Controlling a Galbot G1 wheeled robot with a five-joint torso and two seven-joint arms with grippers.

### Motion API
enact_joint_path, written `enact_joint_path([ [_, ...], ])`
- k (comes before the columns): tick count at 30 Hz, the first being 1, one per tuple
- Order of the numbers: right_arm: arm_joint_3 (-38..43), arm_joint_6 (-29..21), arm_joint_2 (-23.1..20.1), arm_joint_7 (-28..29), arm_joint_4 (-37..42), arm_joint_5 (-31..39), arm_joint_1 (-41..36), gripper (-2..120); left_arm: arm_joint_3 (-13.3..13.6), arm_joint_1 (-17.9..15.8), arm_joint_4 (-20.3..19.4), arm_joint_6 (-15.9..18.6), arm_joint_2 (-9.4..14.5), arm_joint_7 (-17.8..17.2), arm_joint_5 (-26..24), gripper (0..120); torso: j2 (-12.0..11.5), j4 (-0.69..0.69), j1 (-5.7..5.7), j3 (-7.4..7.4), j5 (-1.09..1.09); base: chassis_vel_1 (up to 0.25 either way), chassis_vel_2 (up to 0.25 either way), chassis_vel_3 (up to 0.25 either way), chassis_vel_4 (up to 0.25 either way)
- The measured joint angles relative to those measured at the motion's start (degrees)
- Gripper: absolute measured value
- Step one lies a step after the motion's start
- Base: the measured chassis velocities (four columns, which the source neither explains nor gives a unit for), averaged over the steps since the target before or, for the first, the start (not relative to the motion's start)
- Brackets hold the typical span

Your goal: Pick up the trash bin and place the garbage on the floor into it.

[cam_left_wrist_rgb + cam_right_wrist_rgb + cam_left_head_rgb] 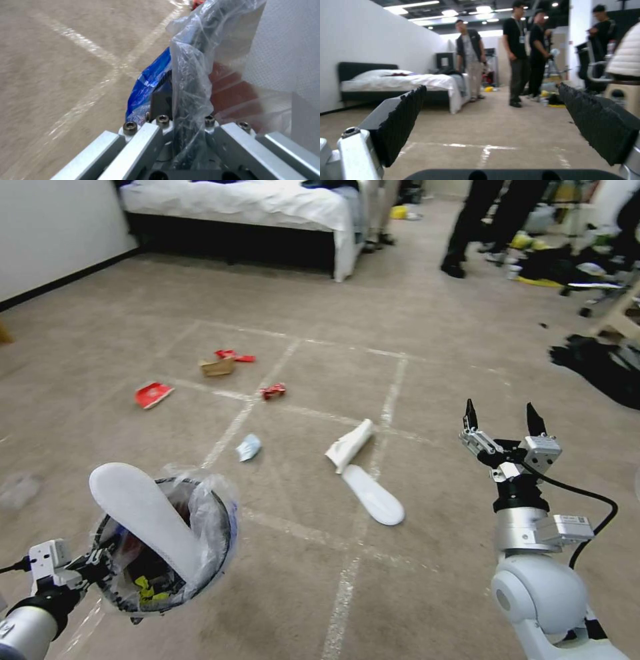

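While the left hand (100,570) clamps the trash bin (167,550) by its rim, a white slipper (143,520) juts out; beyond the bin, right hand (501,419) hangs apart, above seemingly bare floor (427,380).

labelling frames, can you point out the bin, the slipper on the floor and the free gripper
bin (223,553), head view, on its black rim.
slipper on the floor (373,495), head view, middle of its sole.
right gripper (501,419), head view, midway between its open fingertips.
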Motion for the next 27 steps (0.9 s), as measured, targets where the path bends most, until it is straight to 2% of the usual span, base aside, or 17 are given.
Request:
enact_joint_path([
  [4,-0.19,0.71,0.27,-0.2,-0.56,-0.93,-0.13,100,-0.09,-0.04,0.31,-0.02,0.01,-0.04,0.0,1,0.0,-0.02,0.0,0.0,0.01,-0.109,-0.098,-0.071,-0.082],
  [9,-0.61,1.32,0.55,-0.93,-1.25,-1.73,-0.4,100,-0.29,-0.23,0.76,-0.07,0.0,-0.24,-0.05,1,0.0,0.06,0.0,0.0,0.0,-0.014,-0.004,-0.006,-0.008],
  [15,-0.87,1.67,0.77,-1.72,-2.03,-2.33,-0.51,100,-0.39,-0.48,0.95,-0.07,-0.06,-0.42,-0.2,1,0.0,0.0,0.0,0.0,0.0,0.0,0.0,0.0,0.0],
  [27,-2.14,2.19,1.29,-2.18,-3.88,-3.01,-0.07,100,-1.19,-0.32,1.49,-0.07,0.02,-0.66,-0.39,1,0.0,0.01,0.0,-0.01,0.01,-0.017,0.013,0.011,-0.019],
])
